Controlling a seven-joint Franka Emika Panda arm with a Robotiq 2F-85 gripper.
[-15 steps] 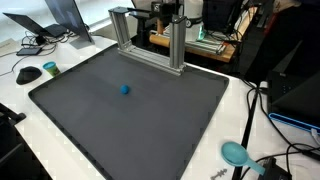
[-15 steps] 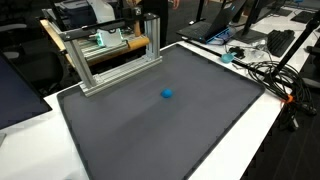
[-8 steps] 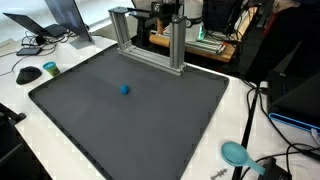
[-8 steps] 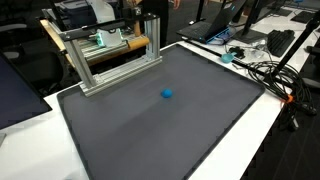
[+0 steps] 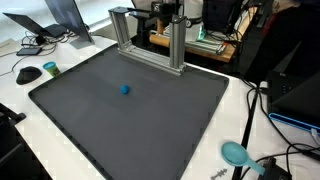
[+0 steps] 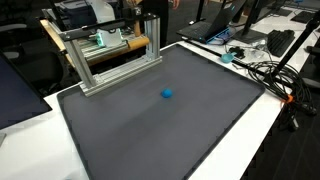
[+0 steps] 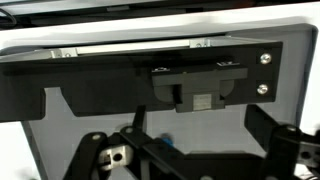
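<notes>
A small blue ball (image 5: 124, 89) lies alone on the dark grey mat (image 5: 150, 130), near its middle; an exterior view from the opposite side shows the ball (image 6: 167, 95) too. In the wrist view my gripper (image 7: 190, 155) is open, its two black fingers (image 7: 97, 155) spread wide at the bottom of the picture with nothing between them. The blue ball (image 7: 165, 143) peeks out just behind a dark bar of the gripper, well apart from it. In both exterior views the gripper cannot be made out.
An aluminium frame (image 5: 150, 40) stands on the mat's far edge. Around the mat on the white table lie a mouse (image 5: 28, 74), a laptop (image 5: 60, 20), cables (image 5: 260, 110) and a teal round object (image 5: 235, 153). A black panel with screws (image 7: 150, 75) fills the wrist view's top.
</notes>
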